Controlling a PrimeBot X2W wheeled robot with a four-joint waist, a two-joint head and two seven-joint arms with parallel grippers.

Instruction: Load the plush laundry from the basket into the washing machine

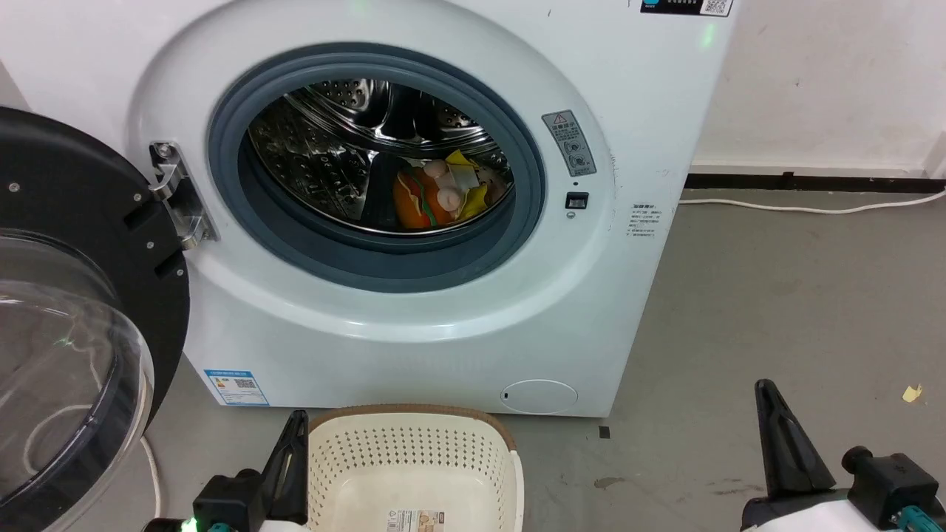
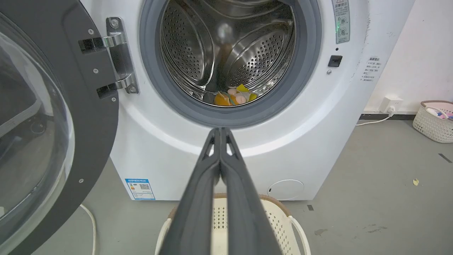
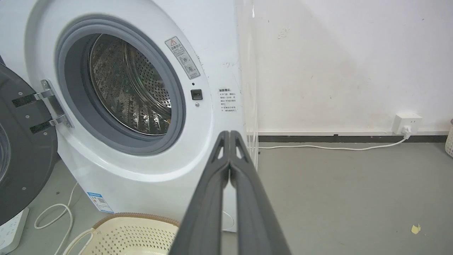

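Plush laundry, lying low in the steel drum of the washing machine, door swung open leftward for access; basket on the floor just before it; left gripper and right gripper with fingers pressed together, holding nothing, loading apparently done

Grey floor, white wall, perhaps paper scrap.

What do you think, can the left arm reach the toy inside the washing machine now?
Probably yes. The door hangs wide open to one side, nothing blocks the grey ring, and the plush laundry lies low in the drum. The left gripper points straight at the opening, jaws shut.
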